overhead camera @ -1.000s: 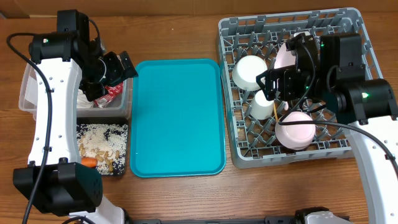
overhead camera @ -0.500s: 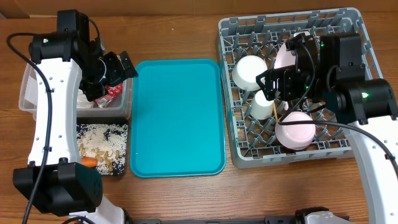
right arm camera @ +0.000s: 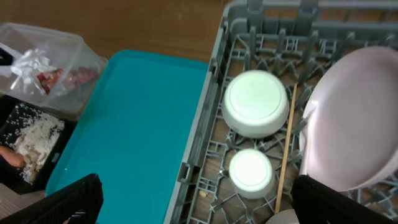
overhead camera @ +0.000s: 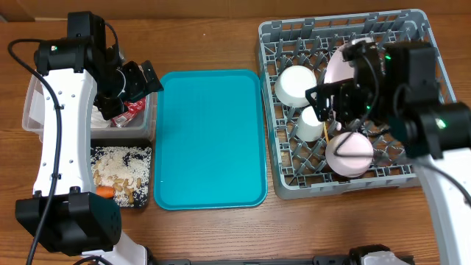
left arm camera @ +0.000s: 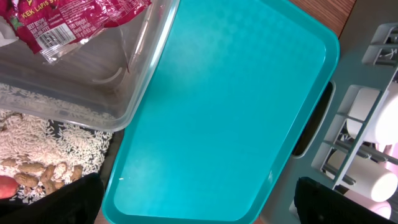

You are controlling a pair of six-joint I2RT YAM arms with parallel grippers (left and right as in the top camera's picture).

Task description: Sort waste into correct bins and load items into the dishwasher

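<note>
Well, left claw [overhead camera: 132, 92] and right claw [overhead camera: 324, 118] gape empty; the chopstick [right arm camera: 286, 149] lies front-to-back in the rack [overhead camera: 266, 103] beneath the right.

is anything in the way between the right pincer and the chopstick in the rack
Nothing visible does. The open right pincer hangs above the dish rack, and the chopstick lies uncovered among the pegs, with the white bowl and small cup close on one side and the pink plate on the other.
</note>
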